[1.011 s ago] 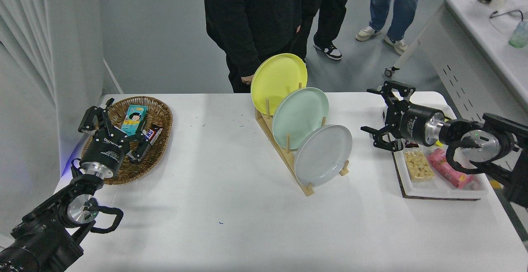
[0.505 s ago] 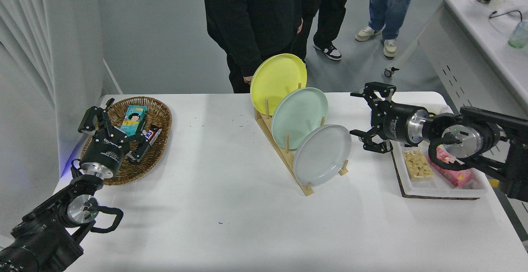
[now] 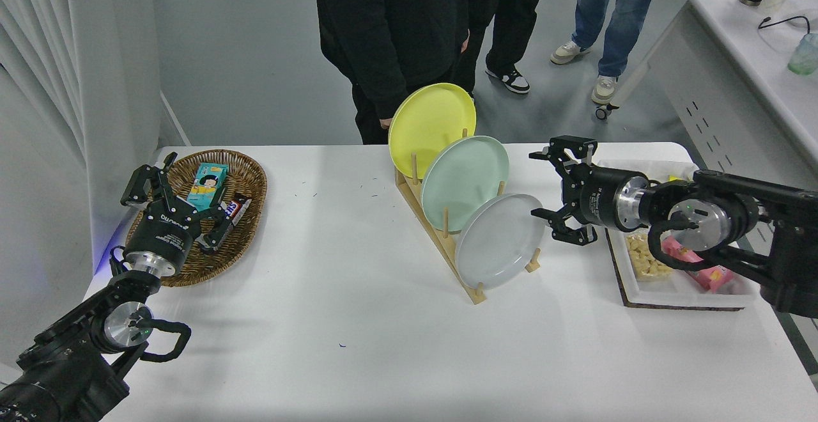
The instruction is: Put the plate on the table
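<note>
The light-grey plate (image 3: 498,240) stands tilted in the front slot of a wooden rack (image 3: 447,243) on the white table (image 3: 358,320). Behind it in the rack stand a mint-green plate (image 3: 465,182) and a yellow plate (image 3: 431,129). My right gripper (image 3: 555,187) is open, its fingers spread, just right of the grey plate's upper right rim and not touching it. My left gripper (image 3: 172,197) is open and parked over the wicker basket at the left.
A wicker basket (image 3: 220,217) with snack packs sits at the far left. A white tray (image 3: 677,281) with snacks lies at the right under my right arm. People stand at the table's far side. A white counter (image 3: 754,32) with cups is at the upper right.
My right gripper has moved left across the tray toward the rack, from well right of the grey plate to right beside its rim. The left arm has not moved.
</note>
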Motion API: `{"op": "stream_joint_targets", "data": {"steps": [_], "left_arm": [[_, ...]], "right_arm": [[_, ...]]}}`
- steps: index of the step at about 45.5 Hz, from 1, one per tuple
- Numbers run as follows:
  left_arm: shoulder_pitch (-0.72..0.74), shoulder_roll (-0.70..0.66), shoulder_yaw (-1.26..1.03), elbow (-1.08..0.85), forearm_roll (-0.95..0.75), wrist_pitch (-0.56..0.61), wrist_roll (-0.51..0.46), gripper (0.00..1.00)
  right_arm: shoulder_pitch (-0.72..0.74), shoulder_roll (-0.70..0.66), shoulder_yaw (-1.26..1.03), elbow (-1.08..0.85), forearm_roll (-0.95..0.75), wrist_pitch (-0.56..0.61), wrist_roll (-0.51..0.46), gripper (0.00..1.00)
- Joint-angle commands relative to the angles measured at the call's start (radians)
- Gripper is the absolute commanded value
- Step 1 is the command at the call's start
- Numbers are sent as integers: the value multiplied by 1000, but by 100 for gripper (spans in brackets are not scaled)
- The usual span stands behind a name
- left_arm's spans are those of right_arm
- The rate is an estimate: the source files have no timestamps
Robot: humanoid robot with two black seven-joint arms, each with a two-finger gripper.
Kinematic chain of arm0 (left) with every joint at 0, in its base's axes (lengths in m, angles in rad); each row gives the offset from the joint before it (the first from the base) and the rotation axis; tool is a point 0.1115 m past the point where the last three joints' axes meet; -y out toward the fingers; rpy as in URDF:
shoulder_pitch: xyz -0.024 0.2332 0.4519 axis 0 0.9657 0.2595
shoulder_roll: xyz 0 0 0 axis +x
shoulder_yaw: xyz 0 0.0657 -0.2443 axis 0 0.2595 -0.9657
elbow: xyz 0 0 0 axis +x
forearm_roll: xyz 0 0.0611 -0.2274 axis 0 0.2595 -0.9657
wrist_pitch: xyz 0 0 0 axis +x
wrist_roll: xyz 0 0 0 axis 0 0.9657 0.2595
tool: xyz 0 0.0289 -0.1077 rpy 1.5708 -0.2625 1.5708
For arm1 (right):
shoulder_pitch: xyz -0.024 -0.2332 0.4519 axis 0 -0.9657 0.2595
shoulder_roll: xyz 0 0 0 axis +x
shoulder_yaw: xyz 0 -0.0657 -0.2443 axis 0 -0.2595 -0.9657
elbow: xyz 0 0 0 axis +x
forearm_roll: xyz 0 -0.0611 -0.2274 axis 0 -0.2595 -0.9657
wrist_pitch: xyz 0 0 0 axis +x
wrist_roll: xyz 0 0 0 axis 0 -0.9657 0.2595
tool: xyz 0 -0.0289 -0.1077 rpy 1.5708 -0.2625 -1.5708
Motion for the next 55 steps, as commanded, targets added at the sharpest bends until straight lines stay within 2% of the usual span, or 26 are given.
{"op": "stream_joint_targets", "data": {"steps": [1,10,17,27,55], "left_arm": [[0,0,0,-1,0,0,0,98],[0,0,0,-1,0,0,0,98],[0,0,0,1,0,0,0,98],[0,1,0,-1,0,0,0,98],[0,0,-1,1,0,-2,0,98]], "right_arm": [[-7,34,-2,-4,-8,-41,0,84],[-5,40,-1,-16,-8,-45,0,84],[-5,63,-2,-51,-10,-48,0,79],[-2,66,-18,-59,-10,-58,0,78],[2,117,-25,-82,-8,-58,0,64]]}}
